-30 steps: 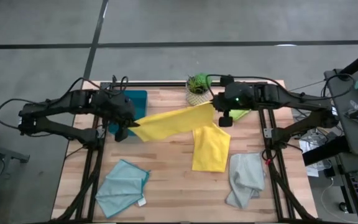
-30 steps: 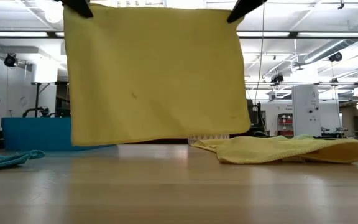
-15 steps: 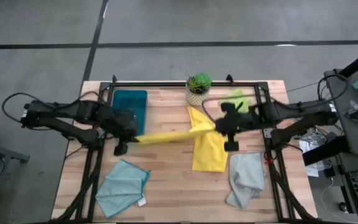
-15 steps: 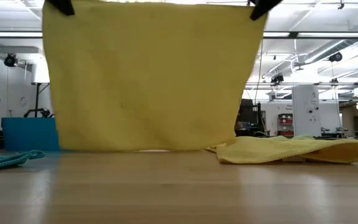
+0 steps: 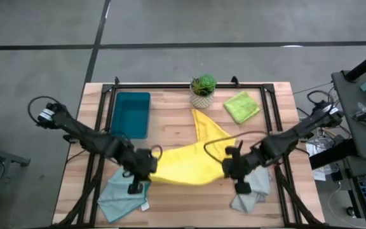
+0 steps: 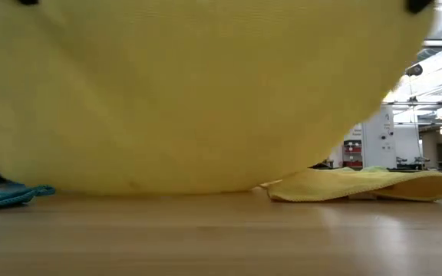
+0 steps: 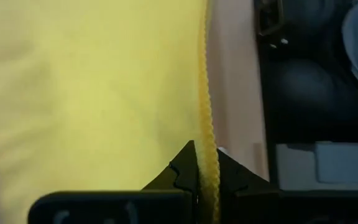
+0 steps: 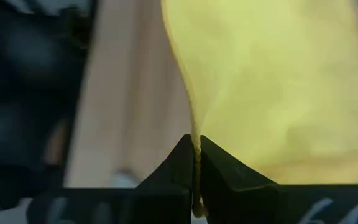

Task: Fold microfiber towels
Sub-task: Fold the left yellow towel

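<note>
Left gripper (image 5: 134,184) is pinched tight on one corner of a yellow towel (image 5: 183,166), down at seven o'clock on the table, and we see the right gripper (image 5: 239,181) clamped on the opposite corner at five o'clock. Between them the towel hangs low over the front of the table; in the low view it fills nearly everything and hides most of the room. Its far side overlaps a second yellow towel (image 5: 207,130) lying flat near the centre.

We count five towels: two yellow, one lime green (image 5: 241,106) folded at one o'clock, one pale grey (image 5: 251,191) crumpled beneath the right gripper, one light teal (image 5: 116,197) under the left gripper. One dark teal tray (image 5: 130,114) sits at eleven o'clock, one small potted plant (image 5: 202,89) at twelve.

We're on a pale wooden table (image 5: 170,207) edged by a black frame, grey floor beyond. Behind, a workshop with white equipment and ceiling rails shows at the right of the low view.
</note>
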